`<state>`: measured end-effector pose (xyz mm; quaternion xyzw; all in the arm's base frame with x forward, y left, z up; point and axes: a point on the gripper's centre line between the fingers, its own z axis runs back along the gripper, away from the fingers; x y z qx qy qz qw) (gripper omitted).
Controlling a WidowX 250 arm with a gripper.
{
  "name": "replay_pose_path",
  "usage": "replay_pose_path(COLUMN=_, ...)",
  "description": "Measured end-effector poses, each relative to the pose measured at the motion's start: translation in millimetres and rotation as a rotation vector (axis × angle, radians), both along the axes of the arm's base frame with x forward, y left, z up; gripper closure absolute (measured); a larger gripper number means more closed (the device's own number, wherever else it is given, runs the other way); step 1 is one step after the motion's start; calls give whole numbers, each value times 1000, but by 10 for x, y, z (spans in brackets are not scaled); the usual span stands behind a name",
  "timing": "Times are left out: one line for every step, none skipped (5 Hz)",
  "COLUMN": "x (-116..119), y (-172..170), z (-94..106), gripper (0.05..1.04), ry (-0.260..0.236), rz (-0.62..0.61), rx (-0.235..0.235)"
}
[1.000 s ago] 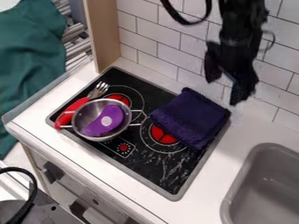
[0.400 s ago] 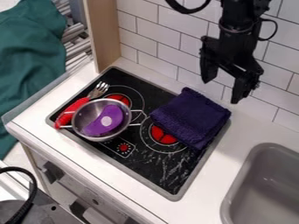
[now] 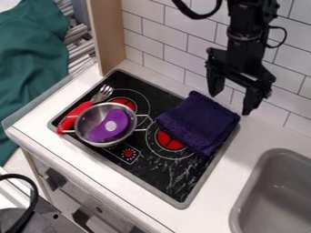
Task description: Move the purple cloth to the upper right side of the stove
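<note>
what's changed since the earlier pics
The black two-finger gripper has dropped slightly in the view, nearer the dark purple folded cloth. It hangs open, and nothing was grasped or released. The cloth, the metal pot with the purple toy piece inside, and the red-handled fork stayed put.

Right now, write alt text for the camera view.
An open black gripper hangs above a folded purple cloth on the stove's upper right; left of it, a metal pot holds a purple toy beside a red-handled fork.
</note>
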<state>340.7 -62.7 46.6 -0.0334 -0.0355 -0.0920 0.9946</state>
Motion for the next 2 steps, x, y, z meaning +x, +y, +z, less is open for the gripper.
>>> replay_pose_path(x=-5, y=1, z=-9, gripper=77, ry=3, rz=0, rx=0)
replay_pose_path(x=-1, y=0, z=-5, gripper=77, ry=2, rz=0, rx=0)
